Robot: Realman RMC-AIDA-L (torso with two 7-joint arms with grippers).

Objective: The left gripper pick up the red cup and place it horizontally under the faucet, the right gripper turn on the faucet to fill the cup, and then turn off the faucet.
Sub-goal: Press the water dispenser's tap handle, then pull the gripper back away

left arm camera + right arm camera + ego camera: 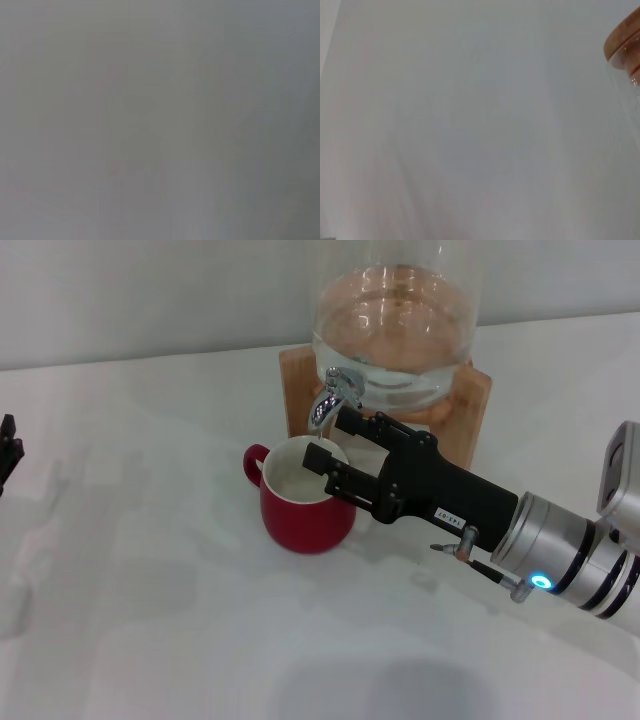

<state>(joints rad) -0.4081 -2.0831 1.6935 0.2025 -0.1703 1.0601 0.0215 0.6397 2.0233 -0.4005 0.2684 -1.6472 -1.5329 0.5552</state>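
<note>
The red cup (305, 505) stands upright on the white table, its handle pointing left and its white inside showing. It sits directly below the faucet (333, 395), a chrome tap on the front of the glass dispenser (395, 330). My right gripper (333, 438) reaches in from the right, open. One finger lies just beside the tap's spout and the other hangs over the cup's rim. Nothing is clamped between them. Only a black tip of my left gripper (8, 452) shows at the far left edge, well away from the cup. The left wrist view shows only grey blur.
The dispenser rests on a wooden stand (470, 405) behind the cup and holds water. The white table (150, 620) spreads wide in front and to the left. The dispenser's wooden part (626, 37) shows at one edge of the right wrist view.
</note>
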